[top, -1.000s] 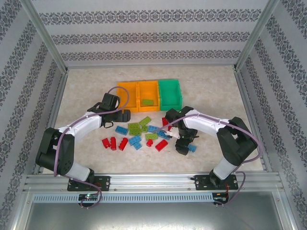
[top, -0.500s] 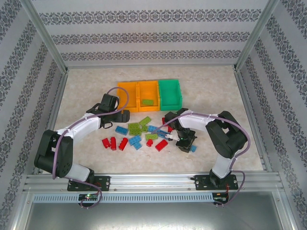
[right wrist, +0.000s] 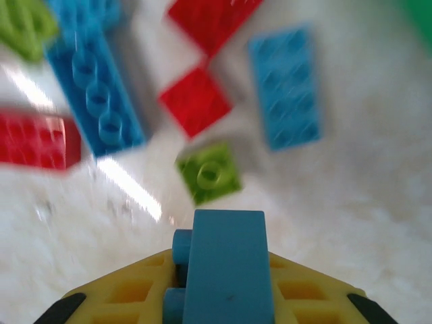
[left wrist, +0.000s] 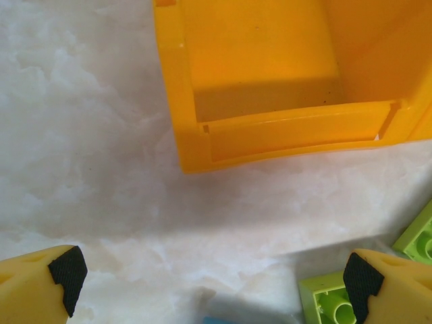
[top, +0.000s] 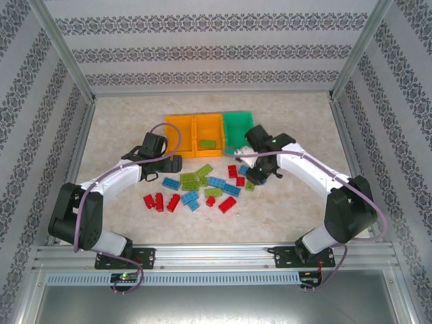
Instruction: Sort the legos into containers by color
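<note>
Seen from above, a marbled worktop (top: 304,121) carries three small open bins in a row at the far side: an orange bin (top: 181,121) on the left, a second orange bin (top: 209,119) in the middle with one lime green brick (top: 208,144) lying inside, and a green bin (top: 237,125) on the right. Just near of them lies a loose scatter of legos (top: 202,185), red, lime green and light blue, with several red bricks (top: 158,201) at its near left end. The left pincer (top: 174,164) hangs at the far left edge of the scatter, just near of the left orange bin; its wrist view shows its jaws spread wide with nothing between them, bare worktop below. The right pincer (top: 258,177) hovers over the right end of the scatter, near the green bin, clamped tight on a light blue brick (right wrist: 226,270).
</note>
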Controlling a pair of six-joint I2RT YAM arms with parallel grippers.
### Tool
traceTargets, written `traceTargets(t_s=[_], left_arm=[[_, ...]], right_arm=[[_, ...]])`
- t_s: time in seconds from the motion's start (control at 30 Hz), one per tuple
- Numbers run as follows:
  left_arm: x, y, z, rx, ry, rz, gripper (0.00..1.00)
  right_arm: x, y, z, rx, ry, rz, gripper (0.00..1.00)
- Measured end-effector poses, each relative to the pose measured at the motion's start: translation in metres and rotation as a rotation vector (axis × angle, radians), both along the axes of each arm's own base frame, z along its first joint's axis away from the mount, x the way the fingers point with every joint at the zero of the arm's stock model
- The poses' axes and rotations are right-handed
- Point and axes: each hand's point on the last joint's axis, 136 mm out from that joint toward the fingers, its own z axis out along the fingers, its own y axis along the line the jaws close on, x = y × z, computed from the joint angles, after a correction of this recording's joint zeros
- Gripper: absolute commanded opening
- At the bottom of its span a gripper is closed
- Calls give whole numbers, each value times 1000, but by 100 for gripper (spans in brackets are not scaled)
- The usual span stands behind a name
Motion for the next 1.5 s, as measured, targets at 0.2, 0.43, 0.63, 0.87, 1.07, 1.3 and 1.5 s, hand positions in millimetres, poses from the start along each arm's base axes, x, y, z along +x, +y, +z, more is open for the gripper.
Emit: traceTargets(t_s=[0.2,0.43,0.63,0.87,1.07,1.3,1.5], left_arm=[[0,0,0,-6,2,9,100],[-3,1,-2,-4,18,18,100],[-5,2,-4,-2,28,22,100],[-7,0,-4,-13,35,13,100],[-10,-9,-5,-46,51,-17,100],[-16,-19,-5,-52,71,-53,100],[-21,-34,1,-56,81,-83,99]], right_arm=[[72,21,42,225,-96,-222,11],[150,26,36,357,-94,-504,15],[189,21,16,332,-105,-647,18],[208,16,0,292,-115,-724,26],[210,16,-14,243,-115,-743,37],[210,15,-19,232,-111,-752,50],[212,19,-17,246,-118,-756,59]])
